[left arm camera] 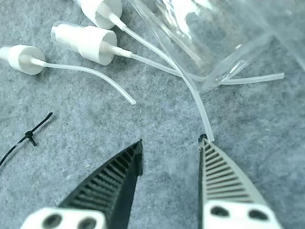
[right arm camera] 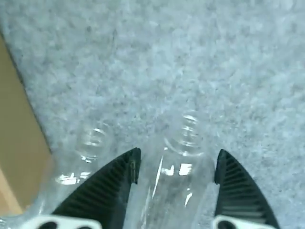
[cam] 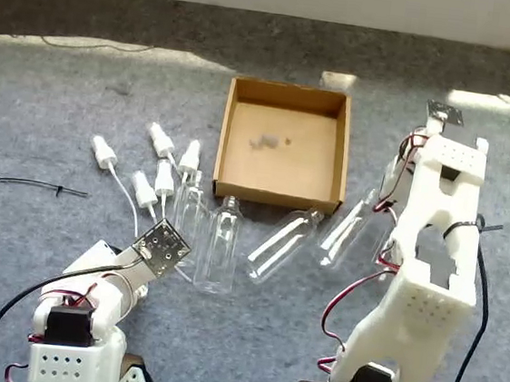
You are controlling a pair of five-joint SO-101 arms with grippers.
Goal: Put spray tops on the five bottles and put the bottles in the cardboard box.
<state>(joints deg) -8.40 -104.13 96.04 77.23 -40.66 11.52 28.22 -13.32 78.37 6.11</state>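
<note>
While nothing is yet grasped, bottles (cam: 220,242) and spray tops (cam: 163,141) lie loose on the grey carpet (cam: 62,116).
Left gripper (left arm camera: 171,140), jaws spread, hovers just beside the tops' thin tube ends; right gripper (right arm camera: 178,151), likewise released, straddles the neck of one clear bottle (right arm camera: 183,138) (uncapped, lying flat) near the cardboard box (cam: 277,196); the other bottles lie before the box's front wall.
</note>
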